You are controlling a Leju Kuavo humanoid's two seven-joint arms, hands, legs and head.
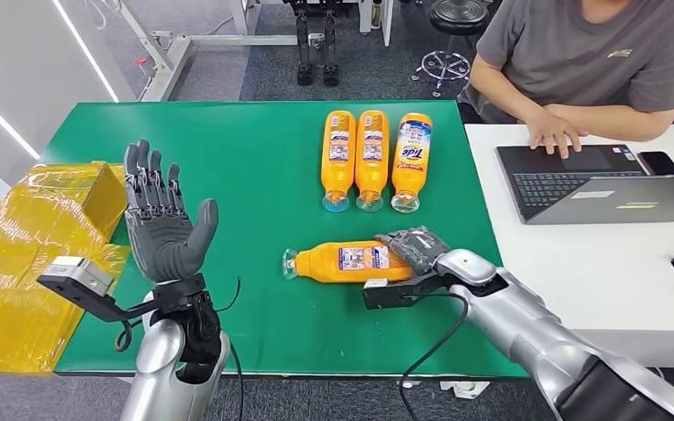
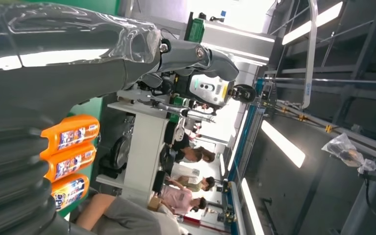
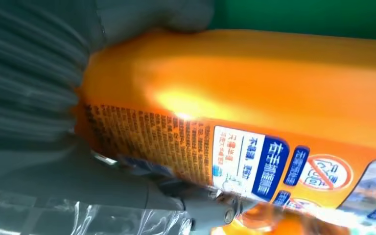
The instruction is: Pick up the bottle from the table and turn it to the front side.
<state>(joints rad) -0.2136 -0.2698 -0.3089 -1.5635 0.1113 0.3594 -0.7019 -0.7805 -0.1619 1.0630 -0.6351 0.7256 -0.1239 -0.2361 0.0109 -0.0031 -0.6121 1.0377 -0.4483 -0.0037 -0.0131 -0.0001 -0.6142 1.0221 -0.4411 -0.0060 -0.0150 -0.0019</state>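
On green table (image 1: 254, 175): right robot hand (image 1: 414, 248) grips lying orange bottle (image 1: 351, 261); left robot hand (image 1: 162, 219) raised, fingers spread.

That orange bottle (image 1: 351, 261) is glossy smooth plastic with a printed paper-looking label, lying on a matt green table (image 1: 254, 167), beside shiny yellow-taped cardboard boxes (image 1: 26, 254).
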